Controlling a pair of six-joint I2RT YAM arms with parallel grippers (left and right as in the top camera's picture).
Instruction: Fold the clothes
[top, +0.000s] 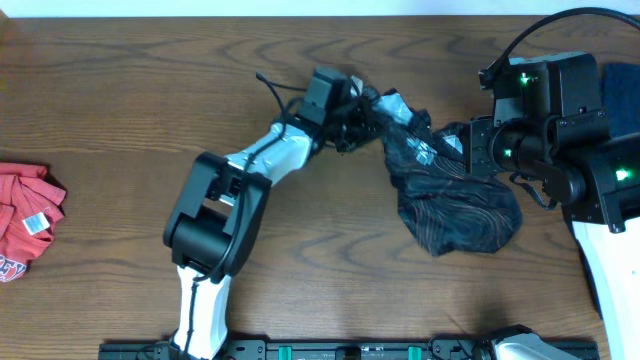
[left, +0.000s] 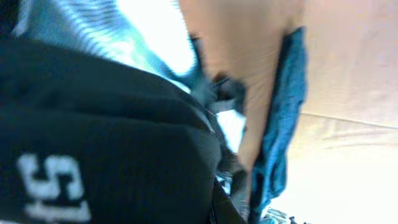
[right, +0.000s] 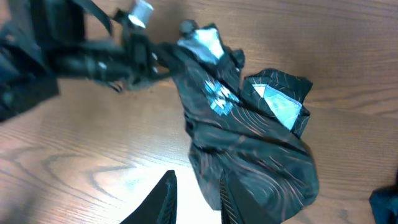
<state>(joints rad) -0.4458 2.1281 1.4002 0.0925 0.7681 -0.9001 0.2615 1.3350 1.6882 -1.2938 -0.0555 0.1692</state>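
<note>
The black cycling jersey (top: 455, 205) with thin orange contour lines lies bunched on the wooden table, and one end is pulled up toward the left. My left gripper (top: 362, 110) is shut on that raised end; the right wrist view shows it too (right: 146, 50). Black jersey cloth with white letters (left: 112, 143) fills the left wrist view and hides the fingers. My right gripper (right: 198, 202) is open and empty high above the table. Its right finger is clear of the jersey (right: 249, 143). In the overhead view the right gripper (top: 452, 150) is at the jersey's right side.
A crumpled red shirt (top: 25, 220) lies at the table's left edge. A dark blue garment (top: 620, 95) lies at the far right behind the right arm; a corner of it shows in the right wrist view (right: 385, 202). The left arm (top: 215, 220) crosses the table's middle.
</note>
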